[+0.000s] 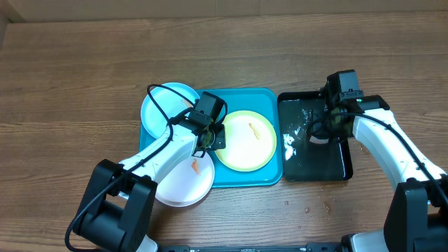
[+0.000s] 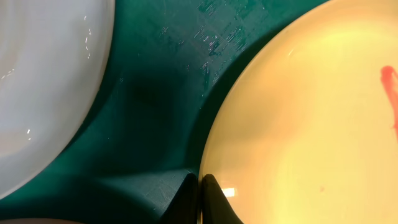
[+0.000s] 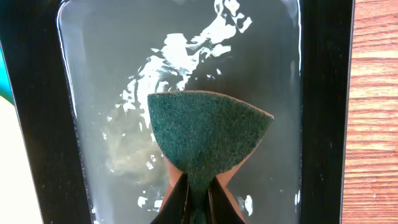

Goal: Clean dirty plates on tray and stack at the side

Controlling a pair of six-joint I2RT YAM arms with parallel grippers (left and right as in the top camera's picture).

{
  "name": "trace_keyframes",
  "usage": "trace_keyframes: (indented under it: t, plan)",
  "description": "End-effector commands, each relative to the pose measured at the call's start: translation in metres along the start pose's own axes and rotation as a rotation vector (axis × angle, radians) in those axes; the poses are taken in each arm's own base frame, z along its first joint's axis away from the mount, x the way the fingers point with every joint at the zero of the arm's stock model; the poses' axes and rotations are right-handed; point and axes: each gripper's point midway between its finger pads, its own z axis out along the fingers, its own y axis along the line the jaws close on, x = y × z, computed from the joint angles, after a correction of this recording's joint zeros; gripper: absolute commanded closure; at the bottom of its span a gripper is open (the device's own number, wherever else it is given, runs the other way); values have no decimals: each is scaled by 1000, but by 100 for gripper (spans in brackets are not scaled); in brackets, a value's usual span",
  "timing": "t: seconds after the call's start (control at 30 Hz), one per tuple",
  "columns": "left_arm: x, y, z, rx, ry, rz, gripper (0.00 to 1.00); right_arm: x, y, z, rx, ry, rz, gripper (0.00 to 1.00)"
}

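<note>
The turquoise tray (image 1: 269,175) lies mid-table. The yellow-green plate (image 1: 245,143), with an orange-red smear, lies in it. My left gripper (image 1: 212,138) is shut on this plate's left rim; the left wrist view shows both fingers (image 2: 200,190) pinching the rim of the yellow-green plate (image 2: 298,124) over the tray floor (image 2: 155,93). The light blue plate (image 1: 162,105) overlaps the tray's upper left corner. The white plate (image 1: 182,185), with an orange smear, overlaps its lower left corner. My right gripper (image 1: 329,124) is shut on a green sponge (image 3: 208,134).
A glossy black tray (image 1: 343,164) holding water stands right of the turquoise tray; the sponge hangs above its water (image 3: 112,93), within its rim (image 3: 326,93). A pale plate edge (image 2: 43,81) shows left of my left fingers. Bare wooden table surrounds the trays.
</note>
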Motion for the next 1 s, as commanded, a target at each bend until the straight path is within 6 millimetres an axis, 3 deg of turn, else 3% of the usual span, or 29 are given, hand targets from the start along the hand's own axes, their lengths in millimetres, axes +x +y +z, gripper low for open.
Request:
trace_keyframes:
  t: [0.0, 0.5, 0.8, 0.97]
  plan:
    - [4, 6, 5, -29, 8, 25, 96, -13, 7, -11, -21, -47, -10, 96]
    - [2, 14, 5, -75, -5, 25, 96, -19, 9, -15, -29, -61, -11, 96]
    - [2, 14, 5, -75, -6, 24, 96, -33, 20, -57, -68, -46, -13, 96]
    - [2, 14, 5, -74, -5, 24, 96, -31, 43, -80, -155, -16, -39, 96]
